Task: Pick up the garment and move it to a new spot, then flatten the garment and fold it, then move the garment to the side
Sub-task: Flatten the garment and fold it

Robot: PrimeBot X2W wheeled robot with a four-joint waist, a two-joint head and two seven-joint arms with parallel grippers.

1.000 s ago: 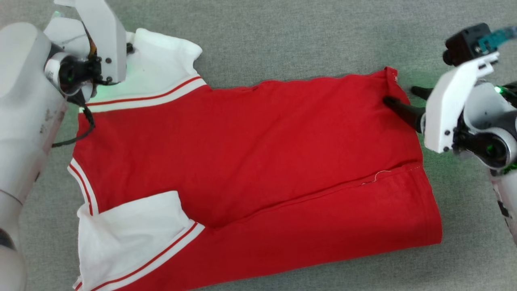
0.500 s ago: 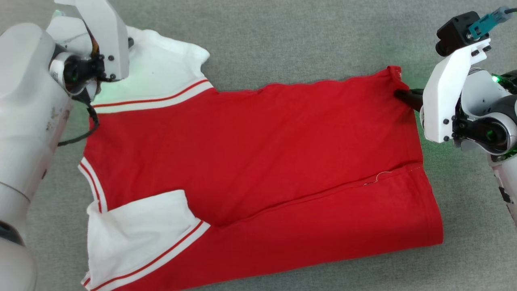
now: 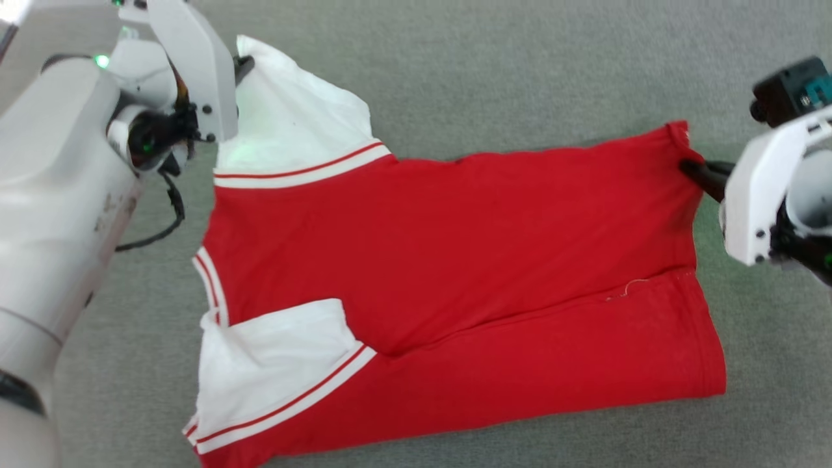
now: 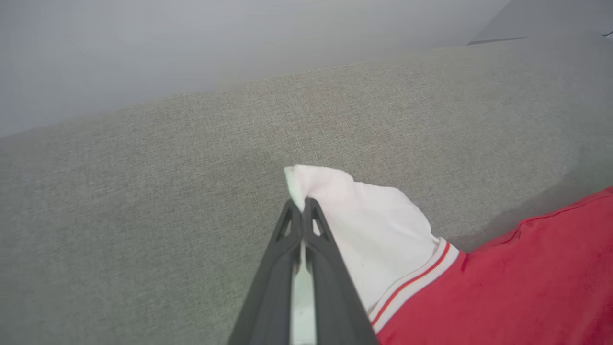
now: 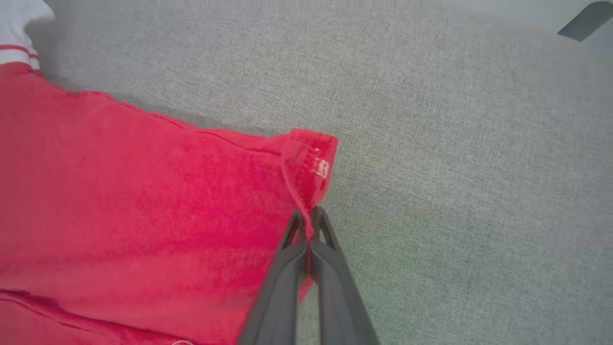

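Noting the garment (image 3: 455,260) pinched at both ends: we see left gripper (image 4: 301,205) on white sleeve, right gripper (image 5: 310,214) on red hem.

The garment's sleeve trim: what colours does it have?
The trim is white with a thin red stripe, best in the head view.

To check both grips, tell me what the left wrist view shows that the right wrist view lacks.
Left wrist: the left gripper shut on the tip of the white sleeve. Right wrist: the right gripper shut on the red hem corner, beside a small white tag. Both: the garment, red body and striped trim, on the grey surface.
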